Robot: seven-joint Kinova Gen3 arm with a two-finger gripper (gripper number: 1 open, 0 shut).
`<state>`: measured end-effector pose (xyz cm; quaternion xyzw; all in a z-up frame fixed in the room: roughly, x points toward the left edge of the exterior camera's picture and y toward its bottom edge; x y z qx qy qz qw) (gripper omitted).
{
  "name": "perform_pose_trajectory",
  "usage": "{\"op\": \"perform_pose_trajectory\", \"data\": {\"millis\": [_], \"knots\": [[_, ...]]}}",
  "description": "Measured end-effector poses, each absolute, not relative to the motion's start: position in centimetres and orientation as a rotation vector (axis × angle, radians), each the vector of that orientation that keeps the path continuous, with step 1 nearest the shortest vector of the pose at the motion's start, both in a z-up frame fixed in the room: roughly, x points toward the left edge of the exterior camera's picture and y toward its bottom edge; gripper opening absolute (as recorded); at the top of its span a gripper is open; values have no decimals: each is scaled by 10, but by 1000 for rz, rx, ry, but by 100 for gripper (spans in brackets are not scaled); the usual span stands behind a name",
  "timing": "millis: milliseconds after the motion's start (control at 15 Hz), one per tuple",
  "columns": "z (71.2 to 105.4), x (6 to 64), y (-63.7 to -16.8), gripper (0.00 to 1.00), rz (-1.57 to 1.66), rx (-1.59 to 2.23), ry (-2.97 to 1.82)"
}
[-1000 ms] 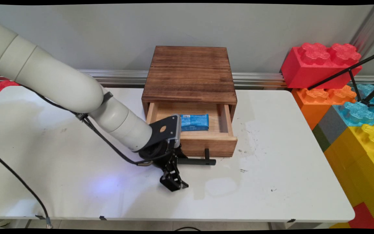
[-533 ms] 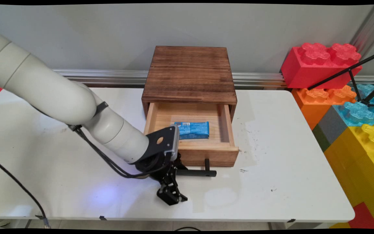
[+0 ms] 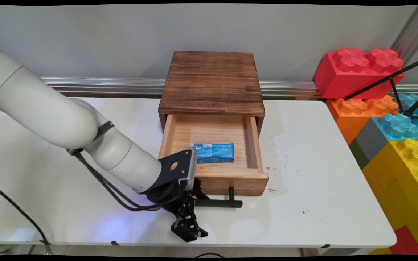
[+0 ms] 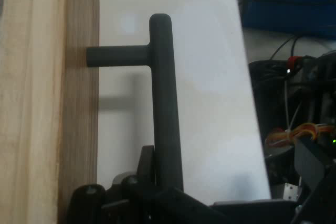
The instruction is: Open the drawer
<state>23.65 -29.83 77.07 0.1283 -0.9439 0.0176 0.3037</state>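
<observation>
One blue packet [image 3: 214, 152] in drawer [image 3: 252, 145]

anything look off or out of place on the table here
Nothing stands out. The wooden drawer is pulled out squarely, a blue packet lies flat inside it, and the hand is open at the black handle bar. The table only shows scuff marks.

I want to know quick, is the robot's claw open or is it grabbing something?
Gripper: open at the drawer handle, the black bar on the front of the wooden drawer.
</observation>
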Motion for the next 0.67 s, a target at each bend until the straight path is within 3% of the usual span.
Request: {"op": "perform_pose_trajectory", "data": {"millis": [667], "knots": [[787, 243, -284, 100, 26, 334, -2470]]}}
